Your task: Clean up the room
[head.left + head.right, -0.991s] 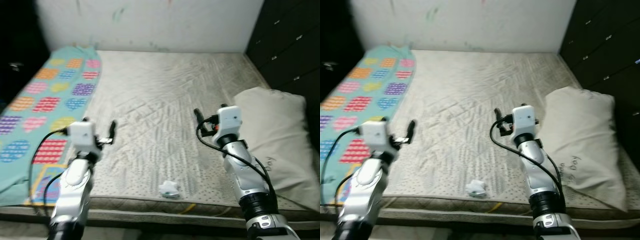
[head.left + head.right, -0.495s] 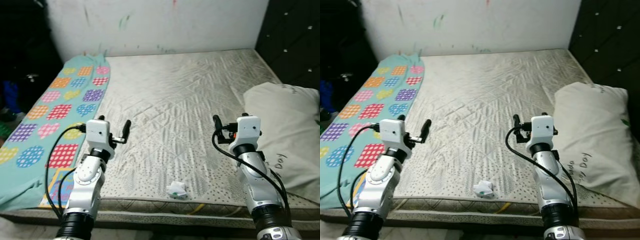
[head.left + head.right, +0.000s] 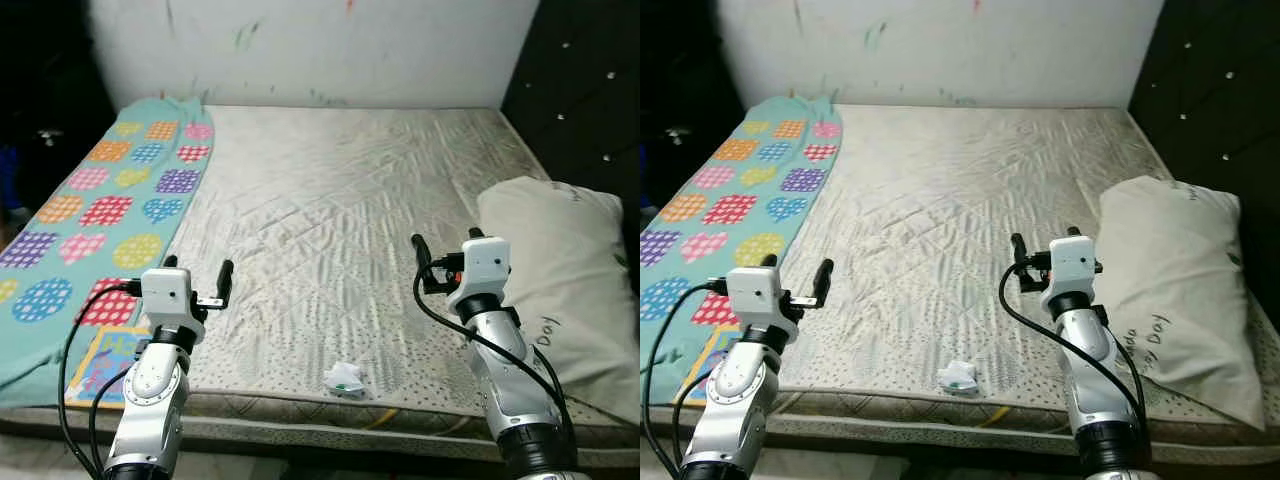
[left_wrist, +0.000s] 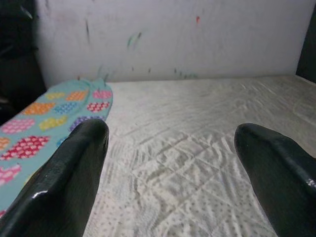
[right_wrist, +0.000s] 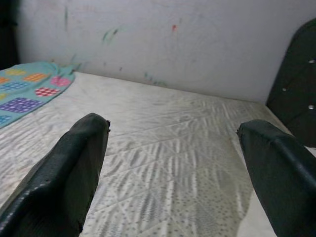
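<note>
A bare quilted mattress (image 3: 340, 220) spans the bed, and everything else sits relative to it. Along its left side lies a teal blanket (image 3: 95, 200) patterned with coloured hearts and dots, reaching from the scuffed white wall (image 3: 320, 45) at the head down to the front edge. On the mattress's right side rests a large off-white pillow (image 3: 565, 285) with dark lettering, beside a dark tufted panel (image 3: 585, 95). Both arms are raised over the front part of the mattress: the left end effector (image 3: 197, 280) hovers near the blanket's inner edge, the right end effector (image 3: 445, 258) just beside the pillow. Each has its fingers spread wide, holding nothing and touching nothing. Near the mattress's front edge, between the two end effectors and closer to the robot than both, lies a small crumpled white wad (image 3: 344, 378) with a touch of green.
</note>
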### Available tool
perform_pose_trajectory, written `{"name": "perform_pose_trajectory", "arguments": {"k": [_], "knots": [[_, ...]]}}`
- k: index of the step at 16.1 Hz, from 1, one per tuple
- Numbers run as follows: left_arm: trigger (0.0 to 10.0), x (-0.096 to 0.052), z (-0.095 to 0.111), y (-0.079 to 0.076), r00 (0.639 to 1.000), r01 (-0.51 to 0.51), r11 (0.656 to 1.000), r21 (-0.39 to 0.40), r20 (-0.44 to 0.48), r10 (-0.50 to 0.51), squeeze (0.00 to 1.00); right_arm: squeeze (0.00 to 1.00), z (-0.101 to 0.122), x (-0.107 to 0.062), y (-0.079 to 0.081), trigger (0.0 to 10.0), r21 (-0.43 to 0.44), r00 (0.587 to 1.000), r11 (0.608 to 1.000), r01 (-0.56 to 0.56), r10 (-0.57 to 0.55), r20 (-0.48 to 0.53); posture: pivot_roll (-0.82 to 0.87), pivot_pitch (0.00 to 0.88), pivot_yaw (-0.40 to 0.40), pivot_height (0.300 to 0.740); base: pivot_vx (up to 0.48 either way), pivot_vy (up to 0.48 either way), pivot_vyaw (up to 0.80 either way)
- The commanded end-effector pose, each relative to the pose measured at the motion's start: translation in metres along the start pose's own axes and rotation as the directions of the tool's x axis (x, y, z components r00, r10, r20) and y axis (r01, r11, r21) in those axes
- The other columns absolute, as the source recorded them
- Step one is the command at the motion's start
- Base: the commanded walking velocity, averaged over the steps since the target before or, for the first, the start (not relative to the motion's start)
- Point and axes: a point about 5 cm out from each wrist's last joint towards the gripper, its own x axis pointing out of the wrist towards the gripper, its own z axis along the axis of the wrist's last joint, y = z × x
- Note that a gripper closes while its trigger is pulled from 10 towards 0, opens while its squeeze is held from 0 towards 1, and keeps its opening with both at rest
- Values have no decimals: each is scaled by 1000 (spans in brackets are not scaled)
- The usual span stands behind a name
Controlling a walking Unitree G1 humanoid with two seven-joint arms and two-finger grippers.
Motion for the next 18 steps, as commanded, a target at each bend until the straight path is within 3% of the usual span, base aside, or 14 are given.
{"name": "perform_pose_trajectory", "arguments": {"k": [1,4,8,12,16,18], "knots": [[10000,-1,1,-1,1000,5,1000,12,7,-5,0,0,-2,-1,0,10000,7,1000,1000,3,-2,-14,-36,0,10,740,0,0,0],[10000,-5,3,-7,1000,12,1000,4,7,-12,0,0,0,-4,0,10000,6,1000,1000,0,0,-17,-38,0,13,740,0,0,0],[10000,-10,4,0,1000,3,1000,18,-3,-3,0,0,1,-9,3,10000,10,999,1000,-20,20,-25,-37,0,18,740,0,0,0],[10000,-24,-2,6,999,-9,1000,25,-42,10,0,0,-11,-29,0,10000,28,996,999,-16,18,-92,-35,1,9,740,0,0,0],[10000,-26,0,3,999,-6,1000,17,-47,6,0,0,-8,-28,0,10000,26,995,999,-25,28,-96,-33,16,2,740,0,0,-752],[10000,-28,1,1,999,0,1000,15,-50,0,0,0,-8,-29,0,10000,20,994,999,-33,35,-101,-31,26,3,740,0,0,0]]}}
